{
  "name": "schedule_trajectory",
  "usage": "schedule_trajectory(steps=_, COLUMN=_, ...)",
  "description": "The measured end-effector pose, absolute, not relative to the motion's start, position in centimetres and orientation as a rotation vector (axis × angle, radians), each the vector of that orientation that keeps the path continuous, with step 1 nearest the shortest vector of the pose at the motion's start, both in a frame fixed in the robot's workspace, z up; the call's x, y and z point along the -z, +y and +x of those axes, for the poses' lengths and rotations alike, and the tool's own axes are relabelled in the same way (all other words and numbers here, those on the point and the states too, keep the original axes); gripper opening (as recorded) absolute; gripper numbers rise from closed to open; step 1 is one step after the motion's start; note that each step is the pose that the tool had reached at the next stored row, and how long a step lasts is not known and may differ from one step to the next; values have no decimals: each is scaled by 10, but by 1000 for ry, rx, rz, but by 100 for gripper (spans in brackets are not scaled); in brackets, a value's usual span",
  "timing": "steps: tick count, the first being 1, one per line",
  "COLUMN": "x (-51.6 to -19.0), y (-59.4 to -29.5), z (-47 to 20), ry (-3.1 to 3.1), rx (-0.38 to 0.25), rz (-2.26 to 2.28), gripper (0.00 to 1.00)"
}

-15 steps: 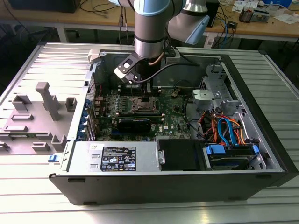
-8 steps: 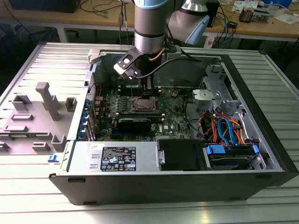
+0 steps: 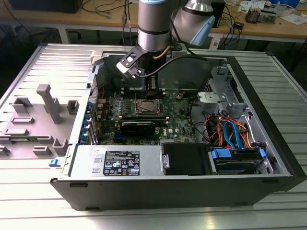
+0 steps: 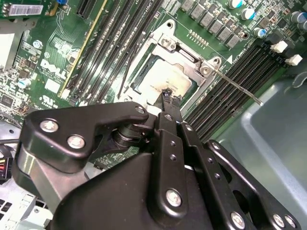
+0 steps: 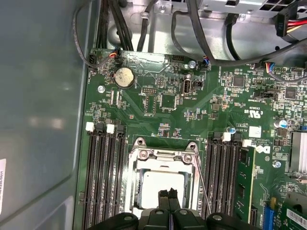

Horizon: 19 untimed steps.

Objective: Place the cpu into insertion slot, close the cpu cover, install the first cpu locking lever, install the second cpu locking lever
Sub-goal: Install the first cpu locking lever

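First wrist view: cpu (image 5: 152, 183) right below tips of closed jaws

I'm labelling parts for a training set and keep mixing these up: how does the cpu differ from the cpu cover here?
The cpu is a solid plate with a dull tan top, while the cpu cover is a brighter silver frame with a large square cut-out. The cpu cover is the larger of the two: its border frames the cpu, which shows through the opening. Both are flat, square and metal.
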State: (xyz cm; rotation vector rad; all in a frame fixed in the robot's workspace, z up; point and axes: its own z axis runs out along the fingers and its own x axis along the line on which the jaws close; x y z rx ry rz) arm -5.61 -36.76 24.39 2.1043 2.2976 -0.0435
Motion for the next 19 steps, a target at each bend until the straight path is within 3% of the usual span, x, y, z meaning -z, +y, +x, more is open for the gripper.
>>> schedule_trajectory(steps=19, x=-273, y=-368, z=-56, ry=2298, rx=44, rz=2104, gripper=11)
